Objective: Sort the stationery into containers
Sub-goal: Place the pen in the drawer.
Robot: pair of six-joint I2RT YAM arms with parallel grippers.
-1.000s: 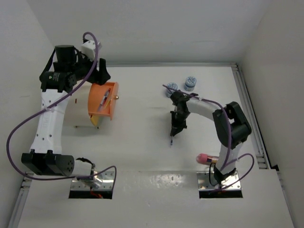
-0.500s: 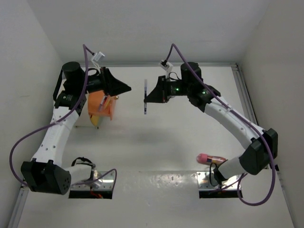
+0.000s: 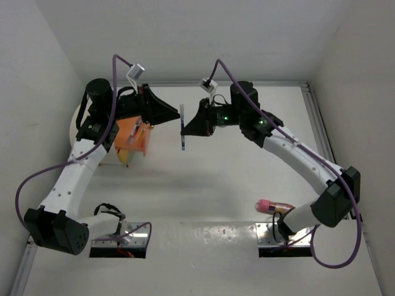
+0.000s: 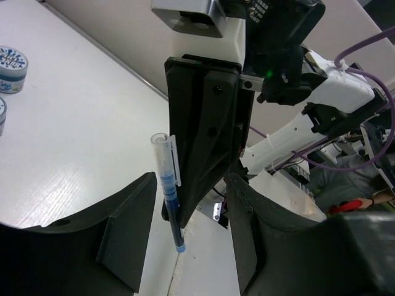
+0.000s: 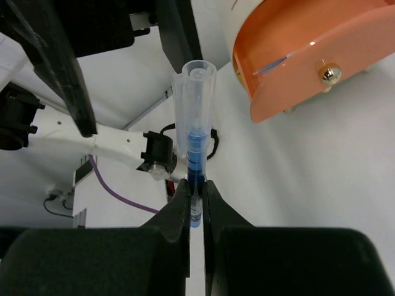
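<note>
My right gripper is raised over the table and shut on a blue pen with a clear cap, held level; it also shows in the right wrist view. My left gripper is open and faces it. In the left wrist view the pen is just ahead of my open left fingers, close to the left one. The orange drawer stands behind the left gripper with a pen in it. The pink-and-tan cylinder lies near the right base. Two round blue-and-white pieces sit at the back.
The cream drum is mostly hidden behind the left arm. The drawer's front has a brass knob. Purple cables loop off both arms. White walls close in the table at the back and both sides.
The right gripper lifted the blue pen off the table and carried it up and left. The left gripper swung right from the drawer to meet it; the pen now sits just ahead of its open fingers.
</note>
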